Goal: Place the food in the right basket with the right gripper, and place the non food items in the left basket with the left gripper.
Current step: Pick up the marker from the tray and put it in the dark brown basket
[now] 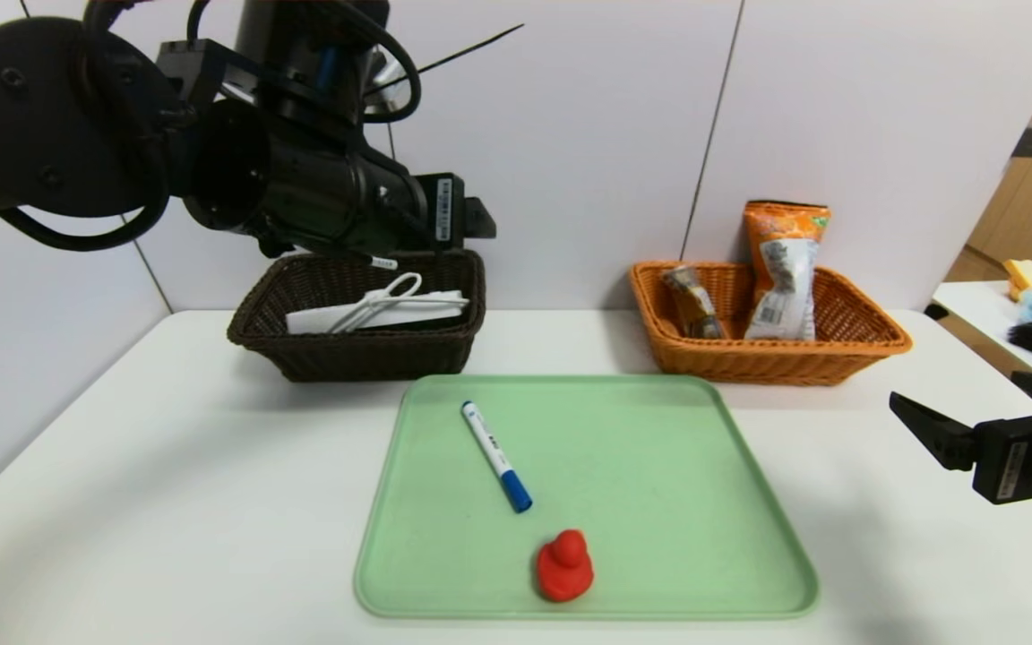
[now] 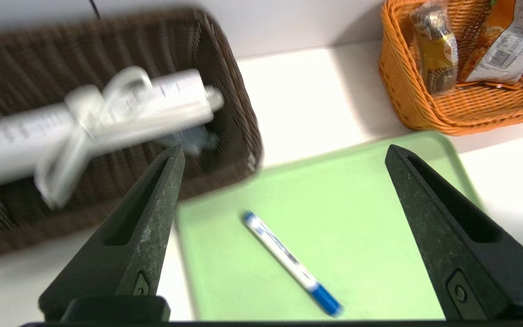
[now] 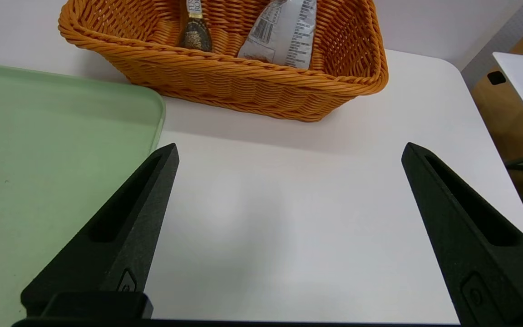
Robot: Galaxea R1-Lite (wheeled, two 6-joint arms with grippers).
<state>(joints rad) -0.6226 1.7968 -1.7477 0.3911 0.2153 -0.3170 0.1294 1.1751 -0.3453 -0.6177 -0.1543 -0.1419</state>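
Red duck [image 1: 563, 566] | green tray [image 1: 731, 502] | white table [image 1: 167, 502]

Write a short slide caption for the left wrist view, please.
Left tool, open, hangs above a brown basket holding white items, with a blue marker on the green tray.

You have bright, even overhead light, with soft shadows under the brown basket [image 1: 359, 313] and orange basket [image 1: 767, 345] on the desk [image 1: 122, 502]. In the left wrist view the brown basket and its white contents [image 2: 93, 118], upper left of the frame, are smeared by blur; the pen [image 2: 291, 263] there is sharper.
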